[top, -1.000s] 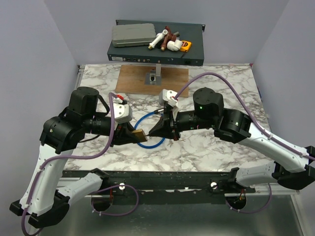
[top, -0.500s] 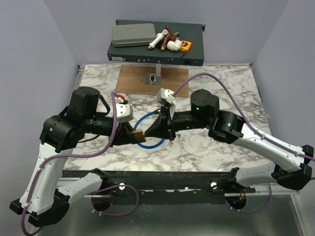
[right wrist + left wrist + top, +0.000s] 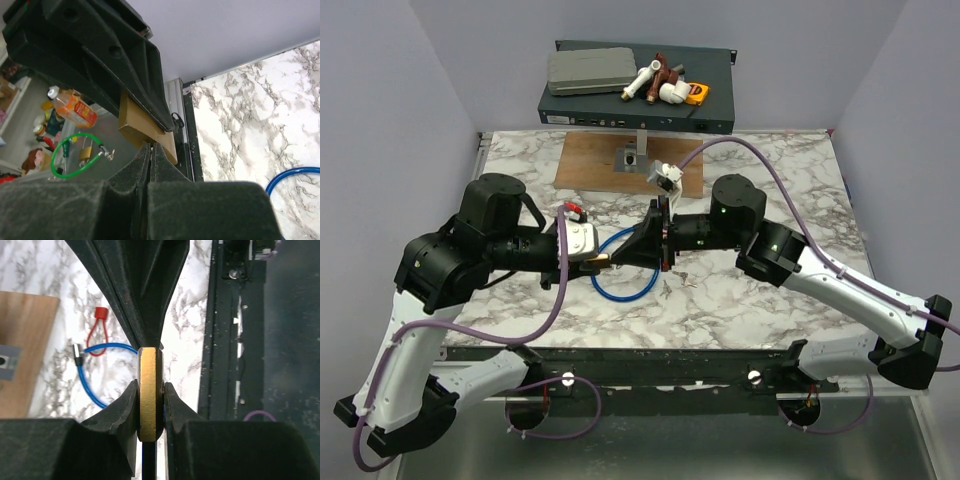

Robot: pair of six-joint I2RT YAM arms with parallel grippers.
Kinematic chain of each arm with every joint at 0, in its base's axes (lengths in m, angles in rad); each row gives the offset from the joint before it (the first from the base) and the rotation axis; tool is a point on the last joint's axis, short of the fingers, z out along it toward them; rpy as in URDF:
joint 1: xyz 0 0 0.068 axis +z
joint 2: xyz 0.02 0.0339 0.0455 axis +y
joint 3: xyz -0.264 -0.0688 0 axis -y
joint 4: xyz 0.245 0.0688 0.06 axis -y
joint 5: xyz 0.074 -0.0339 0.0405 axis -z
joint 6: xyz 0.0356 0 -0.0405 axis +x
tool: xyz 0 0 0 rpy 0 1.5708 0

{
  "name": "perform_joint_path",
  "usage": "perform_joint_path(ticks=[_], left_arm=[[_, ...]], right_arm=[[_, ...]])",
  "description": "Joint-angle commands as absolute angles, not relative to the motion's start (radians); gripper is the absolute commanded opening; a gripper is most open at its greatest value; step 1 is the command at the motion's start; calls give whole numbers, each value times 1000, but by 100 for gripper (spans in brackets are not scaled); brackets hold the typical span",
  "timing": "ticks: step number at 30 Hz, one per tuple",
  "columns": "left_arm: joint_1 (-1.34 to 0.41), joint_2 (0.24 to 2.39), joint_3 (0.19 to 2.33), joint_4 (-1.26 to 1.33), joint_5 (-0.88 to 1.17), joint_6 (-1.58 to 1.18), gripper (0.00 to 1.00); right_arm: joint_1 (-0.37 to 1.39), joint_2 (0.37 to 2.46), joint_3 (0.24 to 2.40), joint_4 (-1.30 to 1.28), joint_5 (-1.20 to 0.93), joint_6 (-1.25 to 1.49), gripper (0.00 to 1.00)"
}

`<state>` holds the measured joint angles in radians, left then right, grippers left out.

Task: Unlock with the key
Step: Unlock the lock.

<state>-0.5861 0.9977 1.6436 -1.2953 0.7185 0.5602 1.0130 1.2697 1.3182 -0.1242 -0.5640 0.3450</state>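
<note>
The brass padlock [image 3: 604, 263] is held edge-on above the marble, with my left gripper [image 3: 596, 262] shut on its flat sides. In the left wrist view the padlock [image 3: 148, 390] sits between the two black fingers [image 3: 127, 402]. My right gripper [image 3: 620, 259] points left, shut, its tips [image 3: 151, 146] pressed against the padlock's [image 3: 142, 125] end. Nothing shows between those fingers. A thin red loop strap [image 3: 95, 337] lies on the marble beside the blue cable's metal plug [image 3: 77, 354], apart from both grippers. The key itself I cannot make out.
The blue cable [image 3: 625, 290] loops on the marble under the grippers. A wooden board [image 3: 588, 160] with a metal fixture lies further back, and behind it a black box [image 3: 715, 108] carrying tools. Off the table's front edge lie a green cable [image 3: 70, 160] and clutter.
The right gripper has rolled at the wrist and slid left and back towards the padlock. The left gripper has carried the padlock slightly back. Both grips are unchanged.
</note>
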Motion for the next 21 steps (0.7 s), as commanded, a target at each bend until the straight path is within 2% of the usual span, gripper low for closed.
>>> perform_joint_path(ticks=[1,9,11,12,14,17,21], left_arm=[[-600,979,1699,-1131,712,656,0],[-627,921,1619,-1045,640,662,0],[-629,918,1620,-1046,635,665,0],[-630,922,1622,-1052,635,660,0],[-630,931,1629,-1066,644,633,0],[-630,936,1624,-1084,684,578,0],[-631,952,1613,-1099,747,488,0]], right_arm=[[987,1288,1306,-98,-656,449,1],[953,1291,1347,-68,-712,564,1],[951,1289,1348,-73,-718,571,4],[949,1285,1348,-78,-719,566,7],[941,1269,1351,-107,-701,534,19],[937,1226,1358,-158,-641,427,44],[936,1194,1356,-167,-610,308,55]])
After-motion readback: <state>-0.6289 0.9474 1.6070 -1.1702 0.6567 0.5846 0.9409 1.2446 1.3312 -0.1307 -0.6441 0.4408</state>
